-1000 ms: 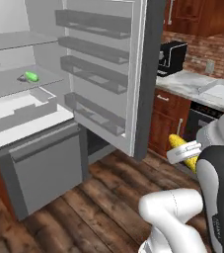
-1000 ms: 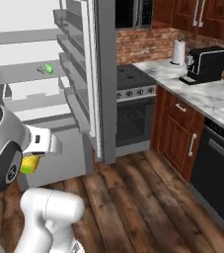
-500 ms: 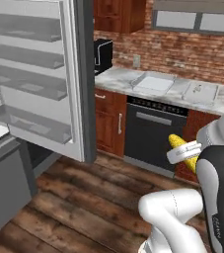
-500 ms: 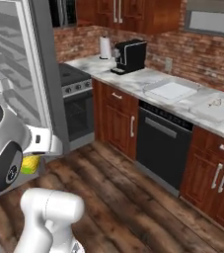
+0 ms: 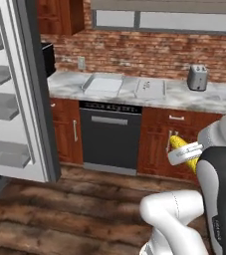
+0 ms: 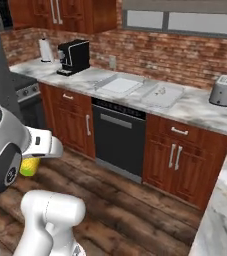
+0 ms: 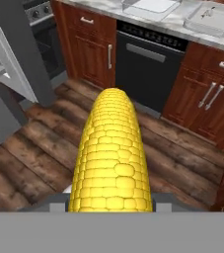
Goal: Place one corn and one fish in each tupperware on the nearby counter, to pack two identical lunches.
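Note:
A yellow corn with bumpy kernels runs up the middle of the hand view, and my gripper is shut on it, its fingertips hidden behind the cob. The same corn shows under the white hand at the left of the right base view. Two pale-grey tupperware trays sit side by side on the marbled counter: the left tupperware and the right tupperware, both far ahead of the gripper. A small dark mark lies in the right tray; I cannot tell whether it is a fish.
A black dishwasher stands under the trays between reddish-brown cabinets. A toaster is at the counter's right. A coffee machine and a stove are further left. The open fridge door stands at left, wooden floor between.
The whole picture has swung from the open fridge to the counter with the trays: the base has moved. The corn stays held in the gripper.

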